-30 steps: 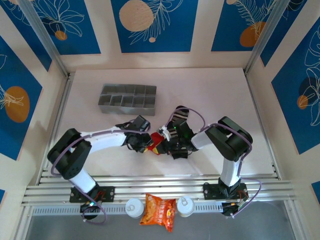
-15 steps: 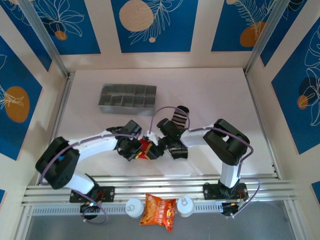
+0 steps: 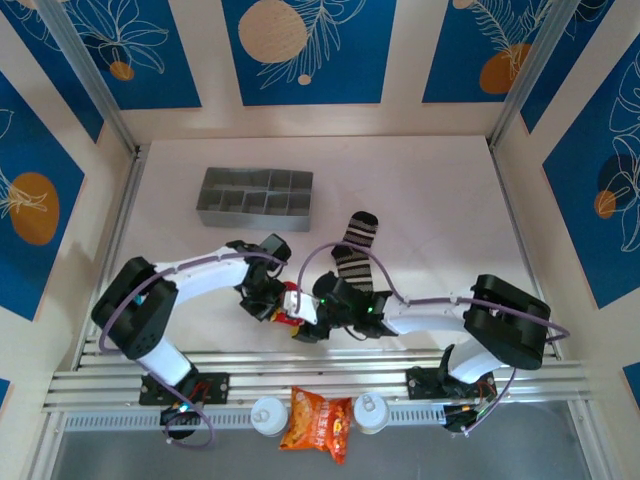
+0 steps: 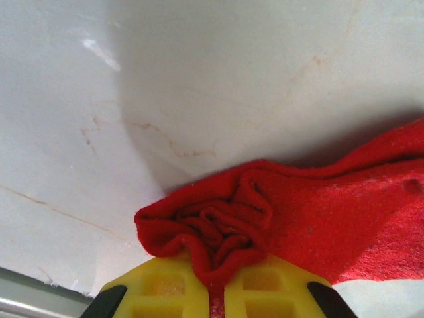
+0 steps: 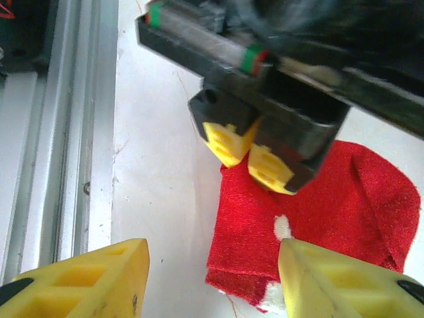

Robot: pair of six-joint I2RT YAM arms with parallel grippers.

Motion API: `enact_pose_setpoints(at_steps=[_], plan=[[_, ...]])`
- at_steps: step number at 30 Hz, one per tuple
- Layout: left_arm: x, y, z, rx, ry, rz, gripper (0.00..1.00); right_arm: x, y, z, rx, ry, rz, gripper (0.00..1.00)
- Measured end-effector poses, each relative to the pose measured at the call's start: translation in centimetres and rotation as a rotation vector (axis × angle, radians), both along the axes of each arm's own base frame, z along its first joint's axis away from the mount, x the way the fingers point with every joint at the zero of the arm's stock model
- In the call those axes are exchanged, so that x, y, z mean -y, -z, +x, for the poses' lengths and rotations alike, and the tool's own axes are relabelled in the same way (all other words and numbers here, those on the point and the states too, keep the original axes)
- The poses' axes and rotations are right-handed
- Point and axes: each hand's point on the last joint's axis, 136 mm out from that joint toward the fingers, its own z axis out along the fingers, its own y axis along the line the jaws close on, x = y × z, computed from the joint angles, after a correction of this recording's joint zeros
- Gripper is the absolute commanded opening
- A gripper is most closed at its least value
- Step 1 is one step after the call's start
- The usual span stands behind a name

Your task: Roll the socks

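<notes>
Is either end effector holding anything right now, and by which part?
The left end effector is shut on the red sock, pinching a bunched-up edge of the fabric. The right end effector is open, holding nothing.

bright red sock (image 4: 318,225) with small white patches, black sock (image 3: 353,250) with grey-white stripes, my left gripper (image 4: 213,295) and my right gripper (image 5: 212,268) yellow-fingered, grey tray (image 3: 255,197), orange snack packet (image 3: 318,421), white table (image 3: 440,200), blue leaf-patterned walls (image 3: 300,40)

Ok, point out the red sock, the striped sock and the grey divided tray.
red sock (image 4: 318,218), left wrist view, flat fabric right of the bunched end.
striped sock (image 3: 352,256), top external view, middle of its length.
grey divided tray (image 3: 250,219), top external view, its near wall.
</notes>
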Motion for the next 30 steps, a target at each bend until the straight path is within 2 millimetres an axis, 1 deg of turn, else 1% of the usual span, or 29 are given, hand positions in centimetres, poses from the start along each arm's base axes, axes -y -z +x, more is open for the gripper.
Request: enact_pose_setpoints(at_steps=[2, 5, 7, 10, 11, 14, 16, 18, 19, 20, 23, 26, 28, 30], plan=[[0.1, 0.0, -0.1, -0.023, 0.0, 0.008, 0.0, -0.2, 0.6, 0.2, 0.052, 0.015, -0.026, 0.53], [0.3, 0.0, -0.2, -0.055, 0.005, 0.011, 0.0, -0.3, 2.1, 0.8, 0.106, 0.04, -0.08, 0.51], [0.5, 0.0, -0.3, -0.071, 0.011, 0.012, 0.0, -0.3, 3.0, 1.4, 0.129, 0.059, -0.114, 0.49], [0.5, 0.0, -0.4, -0.091, 0.016, 0.011, 0.0, -0.6, 3.8, 2.2, 0.169, 0.078, -0.147, 0.44], [0.6, 0.0, -0.4, -0.096, 0.016, 0.012, 0.0, -0.7, 3.9, 2.3, 0.181, 0.083, -0.154, 0.41], [0.6, 0.0, -0.3, -0.108, 0.02, 0.016, 0.0, -0.8, 4.4, 2.5, 0.204, 0.096, -0.175, 0.21], [0.5, 0.0, -0.3, -0.113, 0.021, 0.016, 0.0, -0.8, 4.4, 2.5, 0.217, 0.103, -0.182, 0.09], [0.4, 0.0, -0.3, -0.114, 0.017, 0.016, 0.0, -0.8, 4.3, 2.5, 0.219, 0.114, -0.181, 0.02], [0.3, 0.0, -0.2, -0.116, 0.013, 0.016, 0.02, -0.8, 4.3, 2.5, 0.218, 0.12, -0.18, 0.01], [0.3, -0.1, -0.1, -0.115, 0.007, 0.013, 0.09, -0.8, 4.3, 2.5, 0.213, 0.125, -0.177, 0.0], [0.0, -0.2, 0.1, -0.098, -0.009, -0.007, 0.35, -0.8, 4.3, 2.5, 0.185, 0.143, -0.157, 0.0], [-1.1, -0.5, 0.4, -0.061, -0.05, -0.011, 0.54, -0.5, 4.3, 2.6, 0.117, 0.16, -0.117, 0.0], [-1.9, -1.1, 0.8, -0.016, -0.076, -0.019, 0.63, -0.1, 4.3, 2.8, 0.055, 0.175, -0.088, 0.0], [-2.6, -2.3, 1.5, 0.047, -0.106, -0.032, 0.68, 0.1, 4.3, 3.1, -0.023, 0.186, -0.049, 0.0]])
